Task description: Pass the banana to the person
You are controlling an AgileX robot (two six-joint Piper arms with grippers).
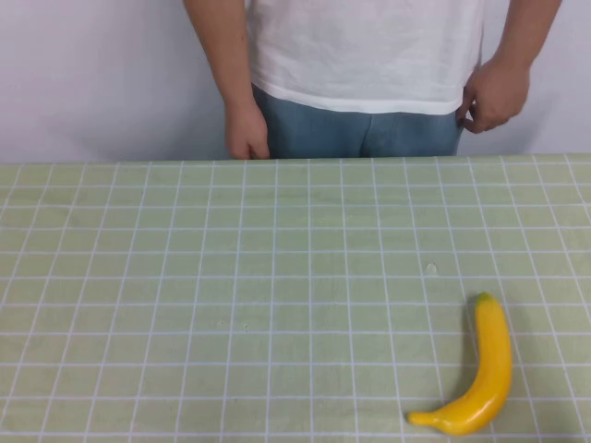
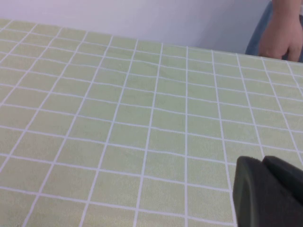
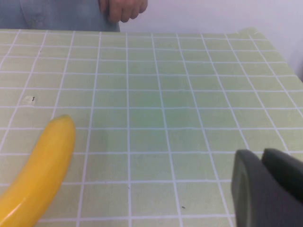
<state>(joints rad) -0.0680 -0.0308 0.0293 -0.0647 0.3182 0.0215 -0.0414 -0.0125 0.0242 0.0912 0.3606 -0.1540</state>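
Nearest, per wrist cams: left gripper (image 2: 267,191) low over bare checked worktop (image 2: 118,123), nothing close by. Only a dark corner of it showing, so can't tell jaws spread or pressed together. Right gripper (image 3: 267,187) likewise low over worktop, banana (image 3: 40,175) off to one side, near but apart, no contact. Again just a dark block in shot; jaw state can't tell. Neither arm visible in high view.

Mid: banana (image 1: 476,374) lying flat on worktop (image 1: 231,277), near edge, robot's right side. Curved, green tip pointing away toward far side, stem end toward robot. Untouched, nothing beside it.

Far: person (image 1: 365,65) standing behind far edge of worktop, white tee, jeans, both hands down at hips. No hand held out to receive yet.

Progress, as judged: basically nil. Banana not gripped, not lifted. Left to do: right arm (closer one) over to banana, pinch around mid-body, lift, carry across worktop toward person, wait for hand, release. Left arm prob. parked throughout.
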